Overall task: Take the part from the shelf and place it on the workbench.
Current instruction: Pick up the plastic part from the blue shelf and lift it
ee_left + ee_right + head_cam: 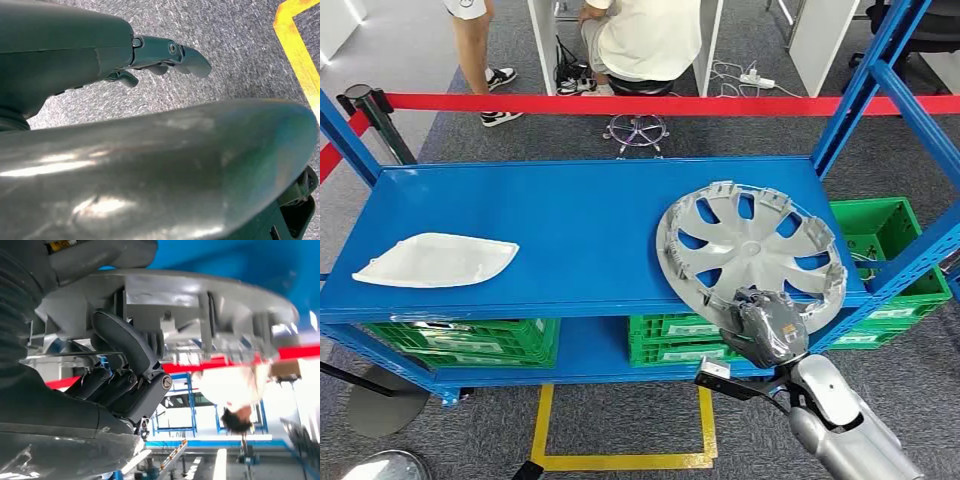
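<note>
— What is the right hand doing over there?

— It is gripping the near edge of the grey hubcap, thumb lying under the rim. In the right wrist view its dark fingers are curling down against the ribbed side of the hubcap, so the rim is sitting pinched between thumb and fingers.

— And the hubcap itself, is it up in the air?

— I am not able to tell whether it is lifting clear. It is lying at the right end of the blue shelf, ribbed side up, with its near edge hanging past the shelf's front lip where the hand is holding it.

— The left hand?

— It is hanging over grey carpet, holding nothing, fingers stretching out loosely, near a strip of yellow floor tape.

— Anything else lying around?

— A white flat piece is sitting at the left end of the same shelf, well apart from the hubcap. Green crates are standing on the level below. Behind the shelf a red barrier belt is running across, and beyond it one person is sitting at a desk while another is standing nearby.
</note>
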